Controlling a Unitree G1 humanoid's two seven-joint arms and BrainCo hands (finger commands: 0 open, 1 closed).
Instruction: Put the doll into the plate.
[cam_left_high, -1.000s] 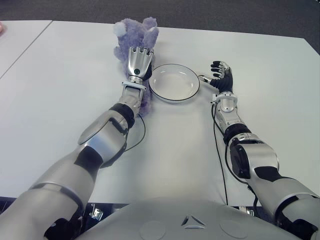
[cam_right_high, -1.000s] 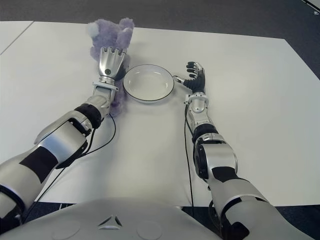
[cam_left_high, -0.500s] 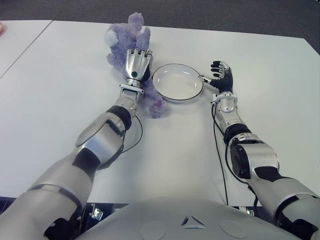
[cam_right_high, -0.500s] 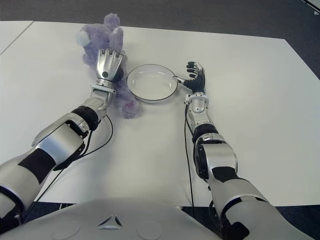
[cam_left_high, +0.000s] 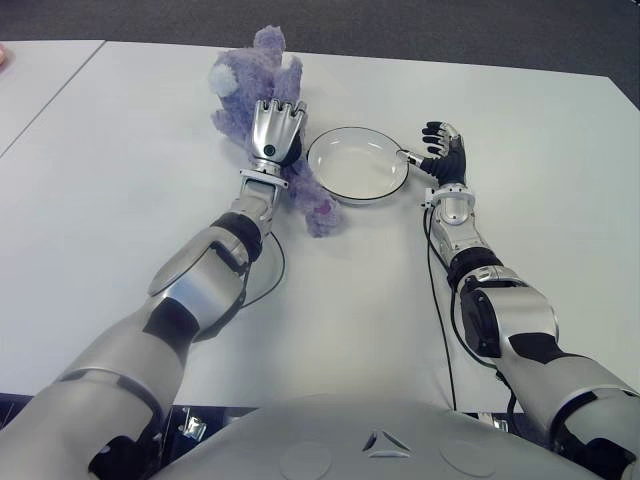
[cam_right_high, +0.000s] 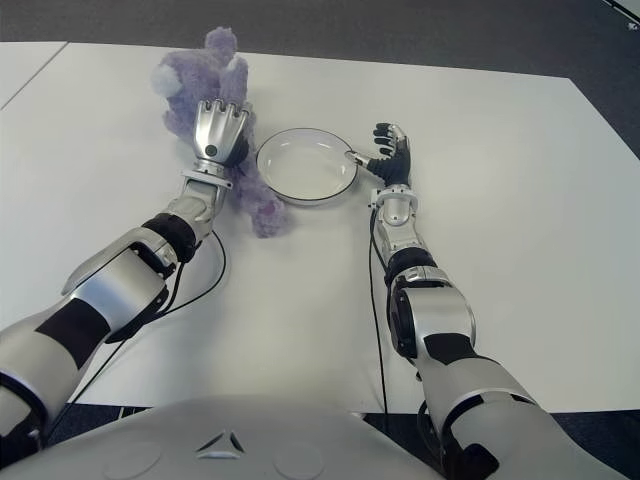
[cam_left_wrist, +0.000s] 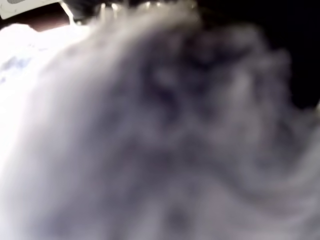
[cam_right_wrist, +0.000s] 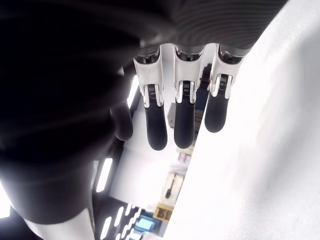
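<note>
The purple plush doll (cam_left_high: 240, 92) is in my left hand (cam_left_high: 275, 130), whose fingers are curled around its body. Its head points toward the table's far side and one leg (cam_left_high: 316, 208) trails toward me, just left of the plate. Its fur (cam_left_wrist: 160, 130) fills the left wrist view. The white plate (cam_left_high: 358, 197) with a dark rim holds nothing. My right hand (cam_left_high: 440, 150) stands at the plate's right edge, its fingers (cam_right_wrist: 182, 117) extended and holding nothing.
The white table (cam_left_high: 150, 300) stretches wide on all sides; a second table (cam_left_high: 40, 80) adjoins at the far left. Thin black cables (cam_left_high: 440, 300) run along both forearms. Dark floor lies beyond the far edge.
My left hand has swung the doll, so its head turned left and its leg now is beside the plate. The plate slid slightly right. The right hand stayed put.
</note>
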